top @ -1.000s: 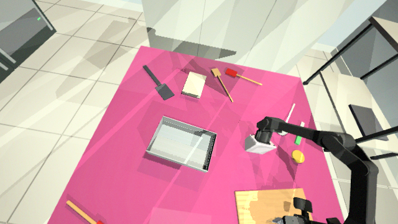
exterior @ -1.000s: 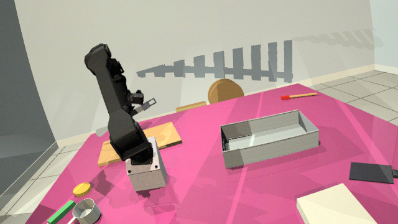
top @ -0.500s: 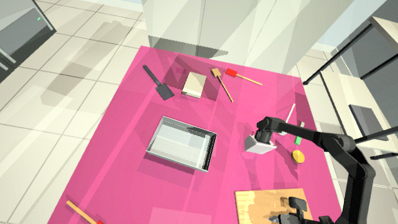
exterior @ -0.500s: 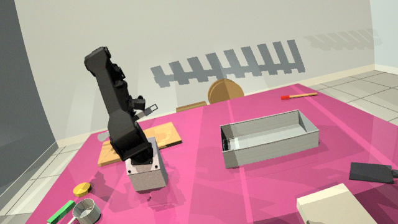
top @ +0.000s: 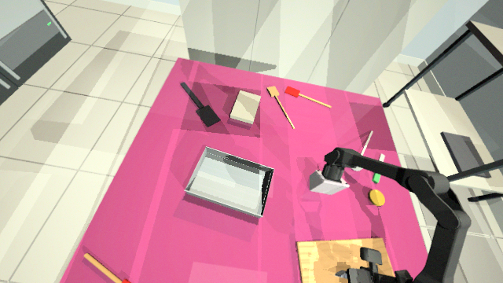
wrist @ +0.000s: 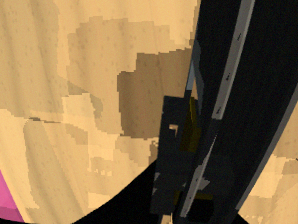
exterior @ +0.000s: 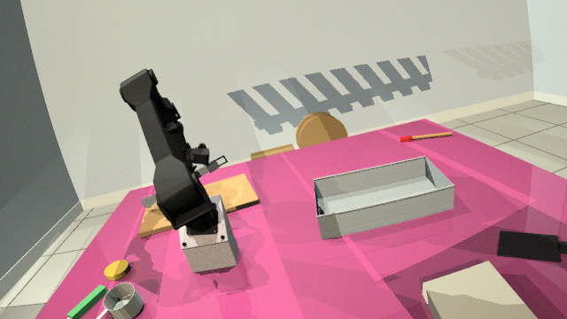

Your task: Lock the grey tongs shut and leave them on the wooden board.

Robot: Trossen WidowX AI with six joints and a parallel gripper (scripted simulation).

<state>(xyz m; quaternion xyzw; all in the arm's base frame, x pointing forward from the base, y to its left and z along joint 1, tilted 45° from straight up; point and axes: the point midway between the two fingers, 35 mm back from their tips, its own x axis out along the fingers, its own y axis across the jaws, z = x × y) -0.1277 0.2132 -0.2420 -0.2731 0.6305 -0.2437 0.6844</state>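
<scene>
My gripper (exterior: pixel 200 172) (wrist: pixel 171 167) is shut on the grey tongs (exterior: pixel 212 167) (wrist: pixel 230 75) above the wooden board (top: pixel 314 255) (exterior: pixel 239 190) (wrist: pixel 30 50). In the exterior view a hollow outlined end shows right of my gripper, and a grey rounded end shows left of the arm above the board's far left. Most of the tongs' length is behind the arm. Which end bears the tips, and whether the hinge is locked, I cannot tell. The fingers are mostly cut off in the top view. The roasting tin (top: pixel 224 203) (exterior: pixel 385 213) stands empty.
The arm's pale base (top: pixel 328 186) (exterior: pixel 208 257) stands in front of the board in the exterior view. A yellow disc (top: pixel 377 197) (exterior: pixel 117 270), a green-handled tool (top: pixel 376 178) (exterior: pixel 89 301) and a small grey pan (exterior: pixel 124 299) are beside it. A cream block (top: pixel 245 107) and a black spatula (top: pixel 207 115) lie beyond the tin.
</scene>
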